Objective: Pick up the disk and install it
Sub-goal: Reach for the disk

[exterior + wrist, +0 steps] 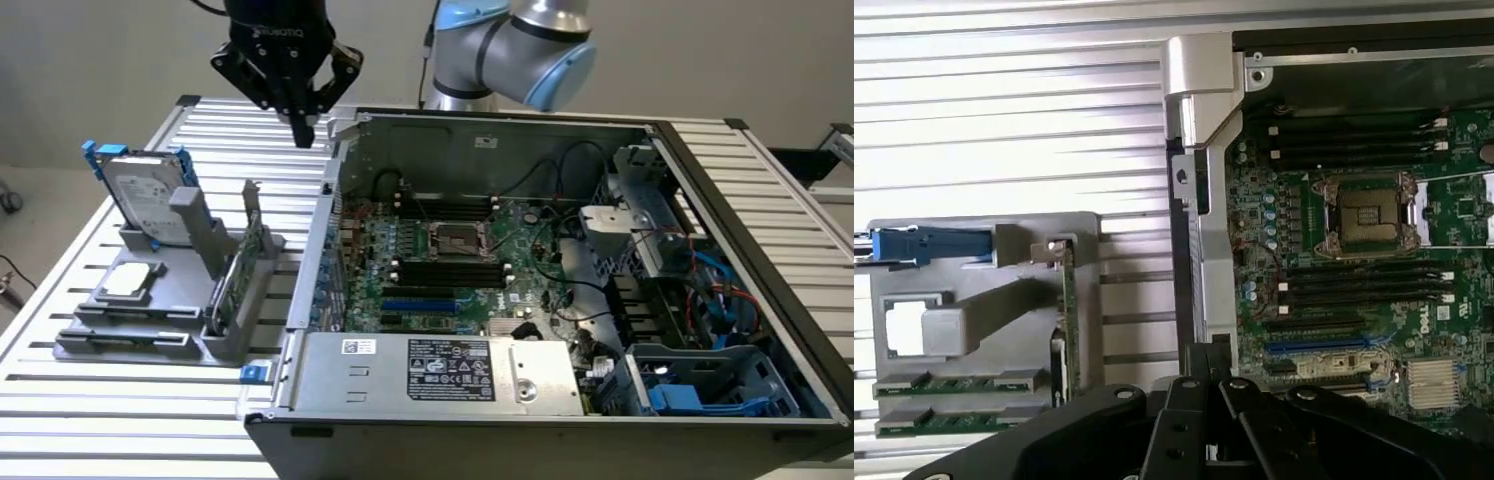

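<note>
A: Where is the gripper (304, 132), and in what state?
B: It hangs above the slatted table (120, 420), just outside a far corner of the open computer case (574, 300). Its fingers are pressed together and hold nothing.
A: And the disk (138, 193)?
B: It stands upright at the far end of the grey holder (160, 335), with blue rails along its edges. In the exterior view it lies at about 8 o'clock from the gripper, well apart and untouched. A small square chip (130, 280) lies at 6 o'clock of the disk, and a thin upright card (238, 270) at 4 o'clock
</note>
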You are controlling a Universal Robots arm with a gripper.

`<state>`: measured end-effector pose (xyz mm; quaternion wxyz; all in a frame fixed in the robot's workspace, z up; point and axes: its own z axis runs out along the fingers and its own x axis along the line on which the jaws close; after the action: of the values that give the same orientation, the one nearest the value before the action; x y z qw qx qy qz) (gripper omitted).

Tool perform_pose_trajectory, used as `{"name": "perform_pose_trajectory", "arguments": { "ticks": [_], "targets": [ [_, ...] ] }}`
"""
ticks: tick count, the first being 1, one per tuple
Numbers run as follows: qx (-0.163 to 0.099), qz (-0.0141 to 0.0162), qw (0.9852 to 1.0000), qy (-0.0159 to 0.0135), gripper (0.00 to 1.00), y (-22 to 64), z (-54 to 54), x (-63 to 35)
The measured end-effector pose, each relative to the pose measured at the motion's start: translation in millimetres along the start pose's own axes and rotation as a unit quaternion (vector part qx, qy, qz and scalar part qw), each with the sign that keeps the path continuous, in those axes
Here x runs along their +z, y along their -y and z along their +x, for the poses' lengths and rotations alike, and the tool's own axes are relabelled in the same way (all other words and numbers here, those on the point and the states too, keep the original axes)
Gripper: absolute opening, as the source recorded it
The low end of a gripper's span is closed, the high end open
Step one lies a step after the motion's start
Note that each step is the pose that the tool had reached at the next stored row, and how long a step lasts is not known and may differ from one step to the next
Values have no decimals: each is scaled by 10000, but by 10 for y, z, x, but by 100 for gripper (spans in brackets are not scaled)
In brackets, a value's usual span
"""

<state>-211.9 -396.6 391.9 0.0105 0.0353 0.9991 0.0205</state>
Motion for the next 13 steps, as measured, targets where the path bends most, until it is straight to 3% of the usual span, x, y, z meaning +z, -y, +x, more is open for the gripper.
{"name": "perform_pose_trajectory", "arguments": {
  "ticks": [6, 13],
  "targets": [
    [0, 34, 10000, 2, 11, -23, 275, -1],
    [-2, 79, 10000, 6, 11, -150, 602, 13]
  ]
}}
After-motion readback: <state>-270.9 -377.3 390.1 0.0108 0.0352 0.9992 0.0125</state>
